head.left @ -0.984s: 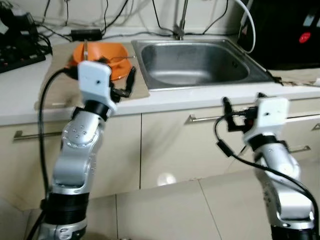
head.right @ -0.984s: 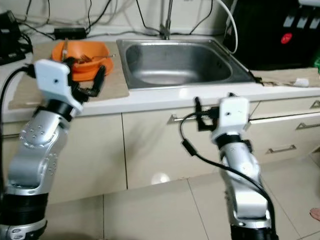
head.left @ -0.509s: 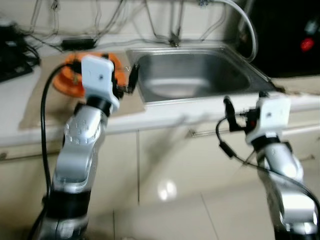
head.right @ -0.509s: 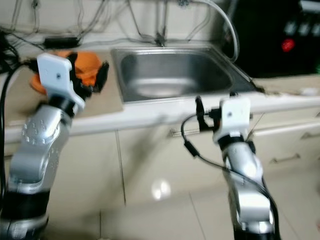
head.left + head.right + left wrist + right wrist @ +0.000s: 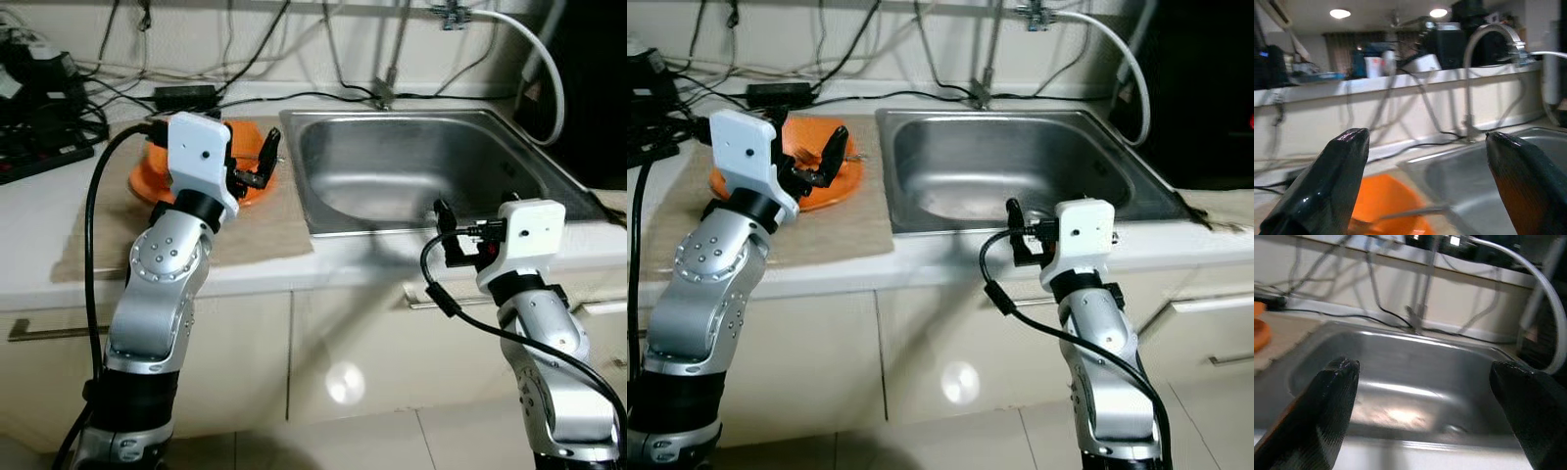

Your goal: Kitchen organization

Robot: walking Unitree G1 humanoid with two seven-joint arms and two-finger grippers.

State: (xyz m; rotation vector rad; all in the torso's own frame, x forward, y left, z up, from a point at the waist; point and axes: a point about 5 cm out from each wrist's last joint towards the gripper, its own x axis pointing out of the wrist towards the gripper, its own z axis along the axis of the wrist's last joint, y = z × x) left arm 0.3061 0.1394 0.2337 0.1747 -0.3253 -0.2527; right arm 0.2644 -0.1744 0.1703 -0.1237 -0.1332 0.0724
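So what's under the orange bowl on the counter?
The orange bowl sits on an orange plate on a tan mat spread on the countertop. The left gripper hides part of the bowl's rim.

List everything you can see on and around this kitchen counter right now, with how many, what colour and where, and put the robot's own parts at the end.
Sink: one, steel, set in the counter, right of the mat.
Faucet: one, metal, behind the sink.
Hose: one, white, curving down at the sink's far right corner.
Bowl: one, orange, on an orange plate on the mat, utensils inside.
Mat: one, tan, on the counter left of the sink.
Counter: one, white.
Cables: several, black, along the back wall.
Cabinet doors: cream, under the counter.
Left gripper: one, black fingers open, raised over the bowl.
Right gripper: one, black fingers open, at the counter's front edge before the sink.
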